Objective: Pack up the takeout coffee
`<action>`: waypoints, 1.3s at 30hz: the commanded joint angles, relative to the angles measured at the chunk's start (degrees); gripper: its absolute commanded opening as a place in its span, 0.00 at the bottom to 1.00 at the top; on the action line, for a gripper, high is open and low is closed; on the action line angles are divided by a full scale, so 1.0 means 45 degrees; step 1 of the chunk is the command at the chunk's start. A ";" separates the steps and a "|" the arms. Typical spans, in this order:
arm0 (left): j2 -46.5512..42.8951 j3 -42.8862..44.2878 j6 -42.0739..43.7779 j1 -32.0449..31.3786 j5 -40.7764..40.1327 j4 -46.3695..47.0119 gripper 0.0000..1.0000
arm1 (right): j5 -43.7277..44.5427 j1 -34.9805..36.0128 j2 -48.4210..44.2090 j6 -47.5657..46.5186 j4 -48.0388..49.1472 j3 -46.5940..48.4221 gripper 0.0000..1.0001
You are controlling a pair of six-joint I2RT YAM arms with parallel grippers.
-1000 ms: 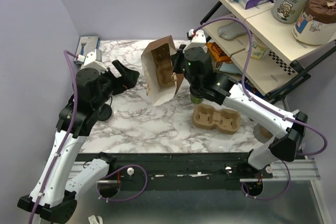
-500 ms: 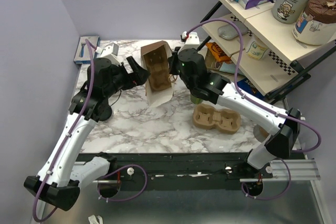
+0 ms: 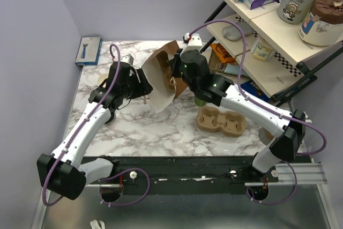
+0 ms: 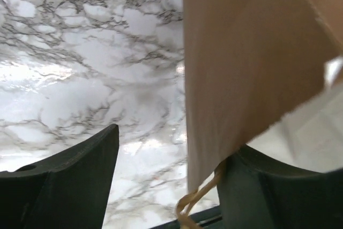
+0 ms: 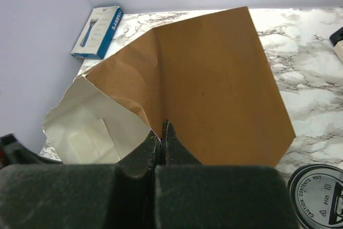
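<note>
Brown paper bag leans tilted, its rim pinched tight in the right claw; the left claw gapes around another edge. Takeout coffee stands lidded on the worktop beside the bag, so it seems still unpacked.

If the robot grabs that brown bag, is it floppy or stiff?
Probably floppy: the paper bag is creased and bends where the right gripper pinches its edge. Likely light too, since one pinch at the rim tilts it. It could tip easily, as it leans over the table.

Overhead wide; wrist cams close, sharing bag.
</note>
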 commanded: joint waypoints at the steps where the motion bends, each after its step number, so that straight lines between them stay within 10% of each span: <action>1: 0.0259 -0.0552 0.0155 -0.0076 -0.0172 0.0846 0.66 | -0.0460 0.0036 -0.0011 0.0550 0.0385 -0.0117 0.01; 10: 0.0318 -0.1315 -0.0489 -0.0076 0.0724 0.2916 0.61 | -0.2158 -0.0238 -0.0168 0.1273 0.0579 -0.0604 0.01; 16: 0.0201 -0.0886 -0.0235 -0.0056 -0.0659 0.1982 0.10 | -0.2082 -0.0374 -0.0461 0.1118 0.0698 -0.0995 0.04; 26: -0.0092 0.0380 -0.0879 -0.0115 -0.2673 -0.0147 0.00 | -0.4031 -0.0921 -0.1376 -0.1185 -0.0085 -0.0646 0.86; 34: 0.0259 0.0794 -0.1583 -0.0192 -0.2889 -0.0676 0.00 | -0.7779 -0.0902 -0.3214 -0.1641 0.1650 -0.1151 0.91; 39: 0.0299 0.0619 -0.1564 -0.0174 -0.2440 -0.0462 0.00 | -0.9134 -0.0161 -0.2319 -0.1110 0.1753 -0.0744 0.71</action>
